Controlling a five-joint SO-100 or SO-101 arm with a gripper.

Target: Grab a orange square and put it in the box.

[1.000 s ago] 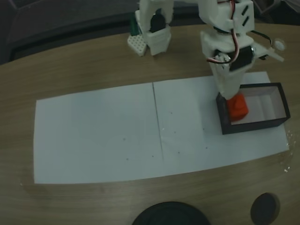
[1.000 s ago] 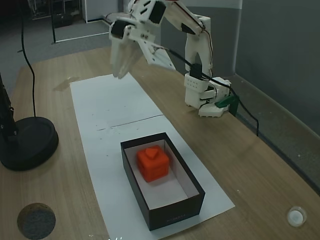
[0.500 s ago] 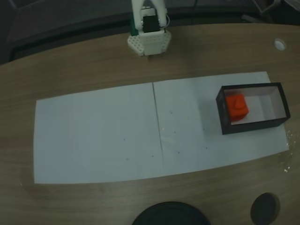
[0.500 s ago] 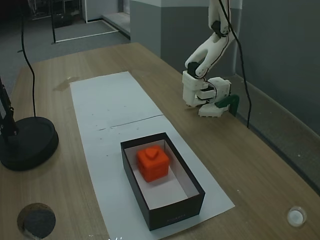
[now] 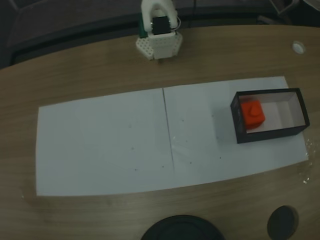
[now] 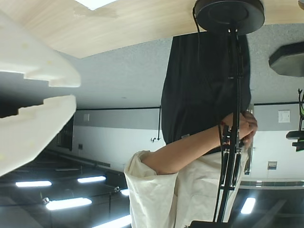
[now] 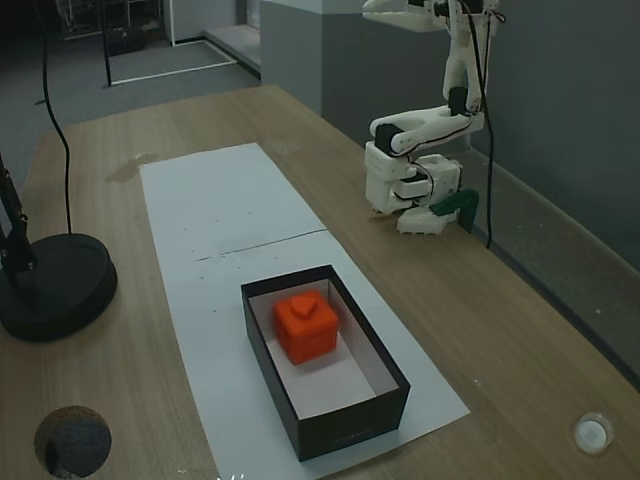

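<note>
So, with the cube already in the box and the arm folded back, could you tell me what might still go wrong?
Little, I think. The orange square sits inside the box, near one end wall, so a bump to the light-looking box could shift both. A person stands close to the table, within the arm's likely sweep if it moves again.

1. The black box (image 7: 340, 425) sits on white paper (image 7: 215, 205) at about 6 o'clock.
2. The orange square (image 7: 306, 325) lies inside, toward the box's 11 o'clock end.
3. The white arm (image 7: 425, 125) stands folded at 2 o'clock.
4. A black round stand base (image 7: 55, 285) rests at 9 o'clock.
</note>
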